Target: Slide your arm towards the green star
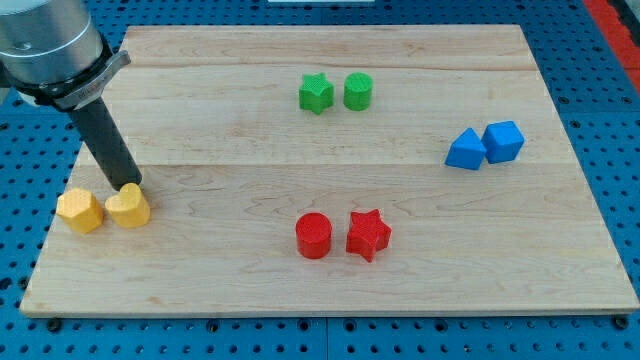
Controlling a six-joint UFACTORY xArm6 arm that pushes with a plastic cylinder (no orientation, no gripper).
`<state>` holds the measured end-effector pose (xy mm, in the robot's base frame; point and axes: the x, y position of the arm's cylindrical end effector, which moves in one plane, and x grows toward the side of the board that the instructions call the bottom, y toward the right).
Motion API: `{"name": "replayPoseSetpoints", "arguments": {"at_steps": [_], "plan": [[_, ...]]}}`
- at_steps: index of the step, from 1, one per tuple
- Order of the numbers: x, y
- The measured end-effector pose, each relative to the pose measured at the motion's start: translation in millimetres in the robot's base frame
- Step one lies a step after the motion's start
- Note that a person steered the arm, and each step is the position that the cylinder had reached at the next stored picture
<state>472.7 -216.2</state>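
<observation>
The green star lies near the top middle of the wooden board, touching or almost touching a green cylinder on its right. My tip is at the view's left, right above the yellow heart and touching or almost touching it. The green star is far to the right of the tip and higher in the view.
A yellow hexagon sits left of the yellow heart. A red cylinder and red star lie at the bottom middle. A blue triangle and blue cube lie at the right.
</observation>
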Motion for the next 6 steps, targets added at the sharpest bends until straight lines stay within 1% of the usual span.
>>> {"name": "replayPoseSetpoints", "arguments": {"at_steps": [2, 4, 6], "plan": [[0.0, 16.6], [0.0, 54.8], [0.0, 59.1]]}}
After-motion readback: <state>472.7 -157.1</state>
